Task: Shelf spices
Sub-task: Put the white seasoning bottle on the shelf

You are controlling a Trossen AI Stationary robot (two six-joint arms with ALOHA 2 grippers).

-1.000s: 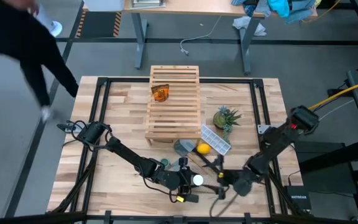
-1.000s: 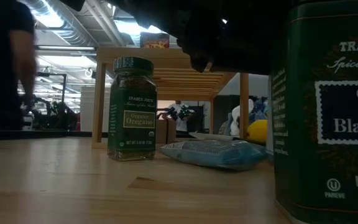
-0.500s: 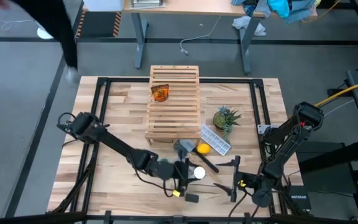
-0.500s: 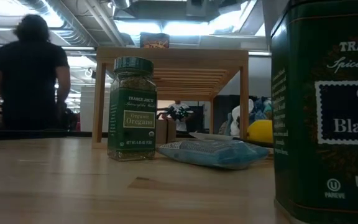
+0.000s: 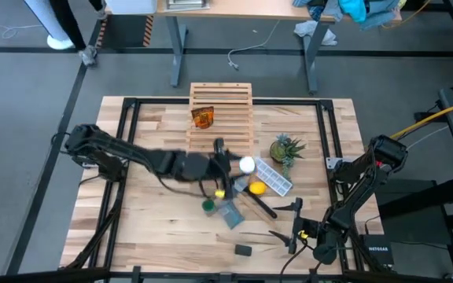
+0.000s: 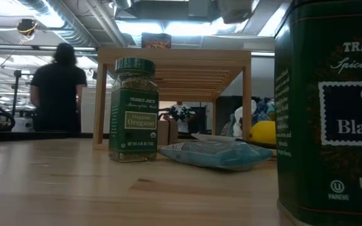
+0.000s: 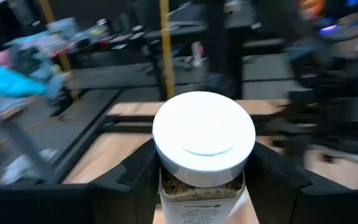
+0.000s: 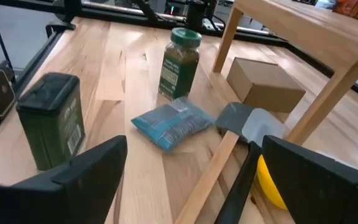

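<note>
I have the white-capped bottle clamped upright in the left gripper, just off the shelf at its near right corner. I'd lift clear of the slat edge, keep it vertical, then set down beside the orange-brown pouch on the shelf. The right gripper waits spread wide, well away from the shelf.

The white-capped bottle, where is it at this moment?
The white-capped bottle is held in the left claw, in the high view at the shelf's near right corner, beside the small plant.
</note>
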